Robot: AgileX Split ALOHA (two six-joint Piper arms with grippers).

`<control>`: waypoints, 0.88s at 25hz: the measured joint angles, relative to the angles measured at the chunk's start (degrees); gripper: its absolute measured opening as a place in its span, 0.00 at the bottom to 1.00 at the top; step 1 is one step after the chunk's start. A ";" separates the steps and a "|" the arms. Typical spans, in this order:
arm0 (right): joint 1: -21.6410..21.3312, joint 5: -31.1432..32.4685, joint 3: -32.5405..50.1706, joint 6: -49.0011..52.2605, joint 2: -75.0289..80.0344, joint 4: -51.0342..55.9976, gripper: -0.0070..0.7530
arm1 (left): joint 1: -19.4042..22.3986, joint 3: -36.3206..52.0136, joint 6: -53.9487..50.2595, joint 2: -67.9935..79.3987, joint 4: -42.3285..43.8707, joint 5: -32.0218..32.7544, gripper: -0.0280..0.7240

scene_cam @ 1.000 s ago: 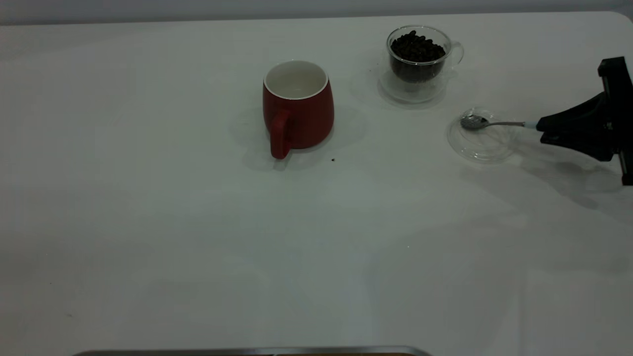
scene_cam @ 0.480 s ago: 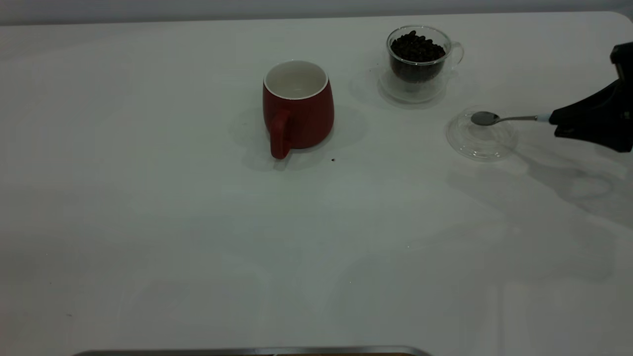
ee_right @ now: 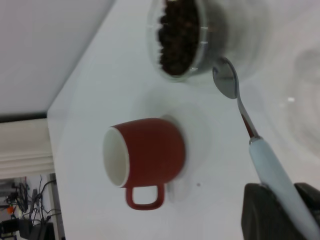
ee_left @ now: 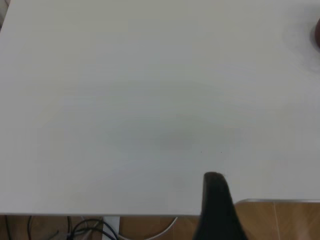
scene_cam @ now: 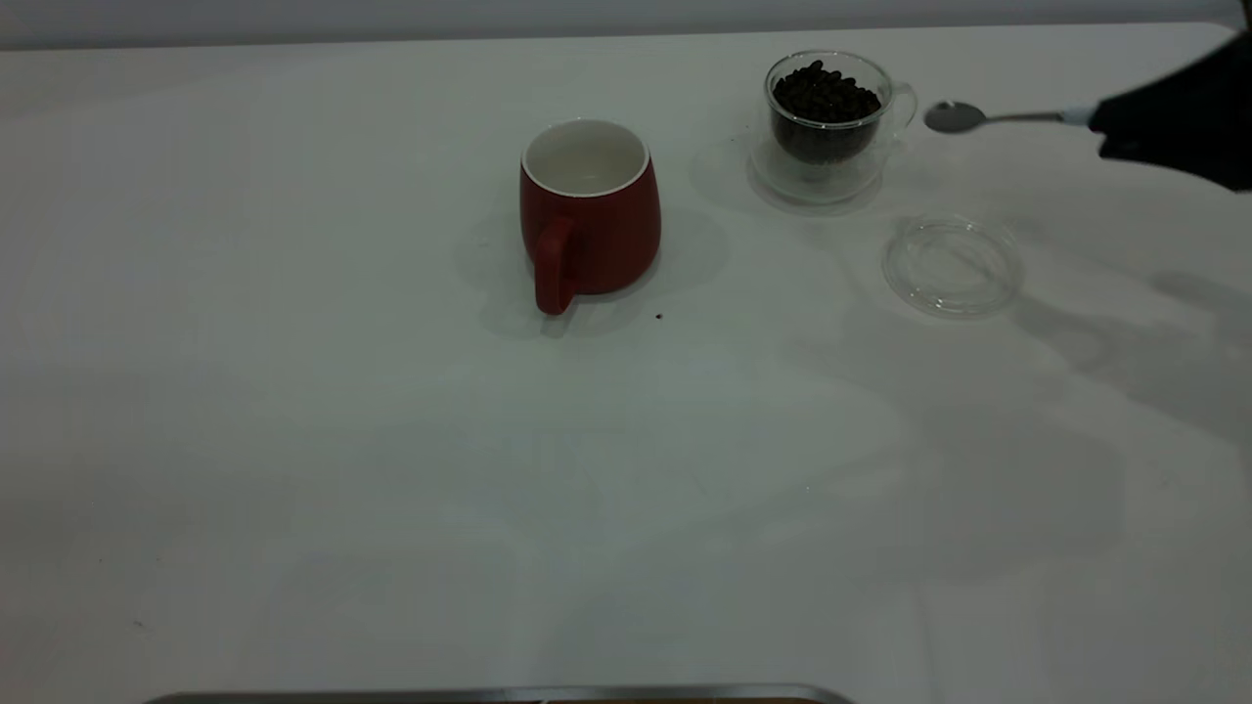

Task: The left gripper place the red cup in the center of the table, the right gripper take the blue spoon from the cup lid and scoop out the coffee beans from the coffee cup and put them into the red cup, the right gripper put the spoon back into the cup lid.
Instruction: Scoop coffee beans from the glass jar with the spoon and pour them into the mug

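The red cup (scene_cam: 590,210) (ee_right: 150,150) stands upright and empty near the middle of the white table (scene_cam: 391,440), handle toward the camera. The coffee cup (scene_cam: 831,137) (ee_right: 210,45), back right, is heaped with coffee beans (scene_cam: 825,95) (ee_right: 177,35). My right gripper (scene_cam: 1105,122) (ee_right: 282,192) is shut on the pale handle of the blue spoon (scene_cam: 988,117) (ee_right: 250,132), held level in the air. The spoon's empty bowl hangs just right of the coffee cup's handle. The cup lid (scene_cam: 954,266) lies bare in front of them. My left gripper (ee_left: 215,205) hovers by the table's edge.
One stray dark speck (scene_cam: 658,316) (ee_right: 198,184) lies on the table just right of the red cup. A metal strip (scene_cam: 489,696) runs along the near edge. In the left wrist view, wood floor (ee_left: 280,222) and cables (ee_left: 80,230) show beyond the table edge.
My right gripper has lifted the spoon off the cup lid and carried it up and back to beside the coffee cup. The lid now lies empty. The cups have not moved.
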 joint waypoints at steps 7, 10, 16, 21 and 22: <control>6.33 -3.47 -5.62 4.14 -0.42 0.00 0.16 | 0.00 0.00 0.00 0.00 0.00 0.00 0.80; 8.81 -5.56 -8.17 4.78 -0.42 0.00 0.16 | 0.00 0.00 0.00 0.00 0.00 0.00 0.80; 14.12 -12.66 -12.92 5.12 -0.42 0.00 0.16 | 0.00 0.00 0.10 0.00 0.00 0.00 0.80; 16.31 -18.07 -15.06 2.88 -0.42 0.00 0.16 | 0.00 0.00 0.10 0.00 0.00 0.00 0.80; 16.57 -18.84 -15.19 2.06 -0.42 0.00 0.16 | 0.00 0.00 0.10 0.00 0.00 0.00 0.80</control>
